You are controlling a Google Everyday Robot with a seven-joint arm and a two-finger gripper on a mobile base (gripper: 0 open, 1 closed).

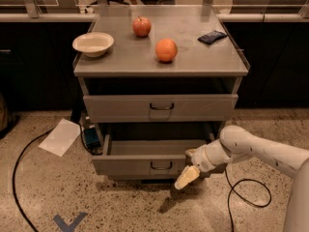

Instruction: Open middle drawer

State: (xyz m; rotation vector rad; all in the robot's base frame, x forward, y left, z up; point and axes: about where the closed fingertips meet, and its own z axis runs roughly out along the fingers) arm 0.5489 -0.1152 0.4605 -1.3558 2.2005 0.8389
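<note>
The grey metal cabinet (161, 71) has a shut top drawer (120, 108) with a dark wire handle. Below it the middle drawer (130, 164) stands pulled out toward me, its inside showing from above and its small dark handle (161, 166) at the centre of the front. The lowest drawer is hidden under it. My gripper (187, 177) is at the right end of the middle drawer's front, just below and in front of its lower edge, right of the handle. My white arm (260, 151) reaches in from the right.
On the cabinet top lie a white bowl (93, 43), a red apple (141, 26), an orange (166, 50) and a dark packet (212, 36). A sheet of paper (60, 137) and black cables (19, 178) lie on the floor at left; another cable (241, 197) lies at right.
</note>
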